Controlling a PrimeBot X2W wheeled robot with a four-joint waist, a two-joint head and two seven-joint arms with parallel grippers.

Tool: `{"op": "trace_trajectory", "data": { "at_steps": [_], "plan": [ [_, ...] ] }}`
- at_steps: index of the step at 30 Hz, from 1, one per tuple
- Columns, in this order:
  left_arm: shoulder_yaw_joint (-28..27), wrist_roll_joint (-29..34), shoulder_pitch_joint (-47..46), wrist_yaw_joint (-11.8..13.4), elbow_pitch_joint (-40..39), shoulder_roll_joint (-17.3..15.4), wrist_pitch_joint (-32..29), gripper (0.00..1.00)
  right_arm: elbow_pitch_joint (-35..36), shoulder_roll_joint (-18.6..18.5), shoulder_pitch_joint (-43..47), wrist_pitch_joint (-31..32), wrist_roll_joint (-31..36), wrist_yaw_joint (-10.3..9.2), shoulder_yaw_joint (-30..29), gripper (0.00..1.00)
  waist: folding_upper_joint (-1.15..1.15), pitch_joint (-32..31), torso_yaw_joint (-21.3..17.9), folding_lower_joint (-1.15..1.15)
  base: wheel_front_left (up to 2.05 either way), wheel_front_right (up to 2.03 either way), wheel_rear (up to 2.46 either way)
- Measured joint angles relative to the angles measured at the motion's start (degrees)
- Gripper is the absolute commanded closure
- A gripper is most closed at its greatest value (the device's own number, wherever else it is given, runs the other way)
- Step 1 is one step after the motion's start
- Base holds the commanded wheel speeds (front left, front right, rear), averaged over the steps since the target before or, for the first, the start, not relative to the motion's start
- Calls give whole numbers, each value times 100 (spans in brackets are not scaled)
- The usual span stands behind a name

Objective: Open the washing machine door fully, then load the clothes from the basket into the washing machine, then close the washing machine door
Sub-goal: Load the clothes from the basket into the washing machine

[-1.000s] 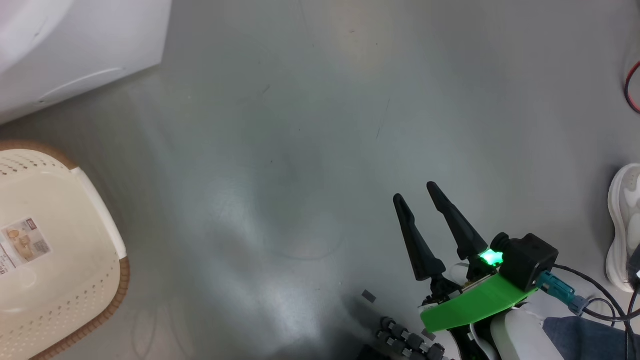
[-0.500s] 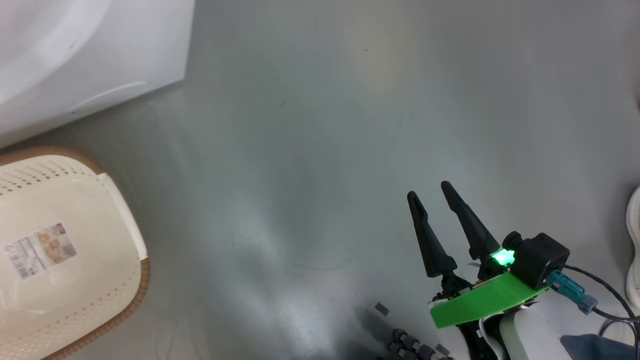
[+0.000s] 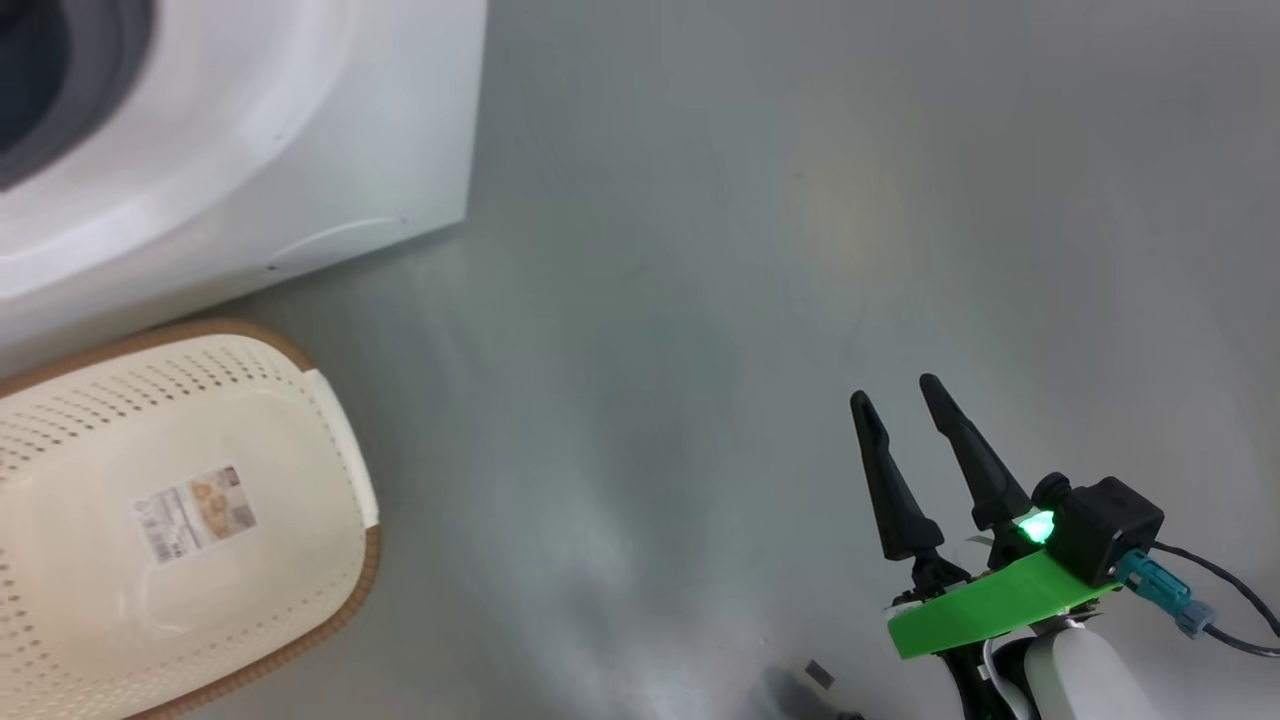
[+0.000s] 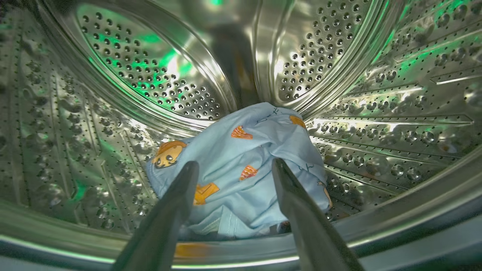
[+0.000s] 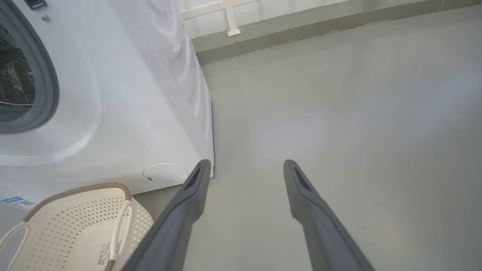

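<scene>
Left gripper (image 4: 235, 162): jaws newly sprung apart inside drum (image 4: 150, 75); clothes (image 4: 260, 135) released, lying loose there. Basket (image 3: 100, 620): empty, beside washer (image 3: 300, 150). Right gripper (image 3: 895, 390): open, idle. Loading apparently done; door closing remains

The head camera looks steeply down from above at the floor (image 3: 700, 300), with the washer (image 3: 330, 150) front at its upper left, the basket (image 3: 90, 420) at its lower left and the right gripper (image 3: 897, 391) at its lower right. The right wrist camera sits low and looks along its fingers (image 5: 180, 214) over the floor toward the foot of a wall (image 5: 282, 5), the washer's front on its left. Both views share the washer's lower corner, the basket and the floor. The left wrist camera is inside the drum (image 4: 150, 67), close to the clothes (image 4: 241, 150), facing the drum's back past the left gripper (image 4: 235, 163).
</scene>
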State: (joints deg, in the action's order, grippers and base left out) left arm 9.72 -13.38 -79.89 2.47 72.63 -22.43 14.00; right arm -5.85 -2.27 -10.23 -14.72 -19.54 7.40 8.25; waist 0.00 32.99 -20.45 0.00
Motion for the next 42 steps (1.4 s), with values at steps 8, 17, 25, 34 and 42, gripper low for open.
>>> {"op": "trace_trajectory", "data": {
  "at_steps": [8,17,25,34,42],
  "plan": [
    [-83,-261,616,26,21,426,47,0,-104,0,12,0,196,0,-152,0,0,-486,254,0,0,0,0],
    [71,-283,2153,-275,-609,964,47,0,-326,-9,482,0,333,0,-453,0,0,-1461,738,0,0,0,0],
    [162,-188,3042,-319,-1121,1225,47,0,-344,-15,694,0,494,0,-761,0,0,-1922,1121,0,0,0,0],
    [191,-57,4125,-315,-1685,1532,47,0,-354,-9,953,0,519,0,-961,0,0,-2328,1408,0,0,0,0],
    [152,-32,4842,-238,-2229,1849,47,0,-338,-10,1065,0,577,0,-1113,0,0,-2689,1671,0,0,0,0]
  ]
}}
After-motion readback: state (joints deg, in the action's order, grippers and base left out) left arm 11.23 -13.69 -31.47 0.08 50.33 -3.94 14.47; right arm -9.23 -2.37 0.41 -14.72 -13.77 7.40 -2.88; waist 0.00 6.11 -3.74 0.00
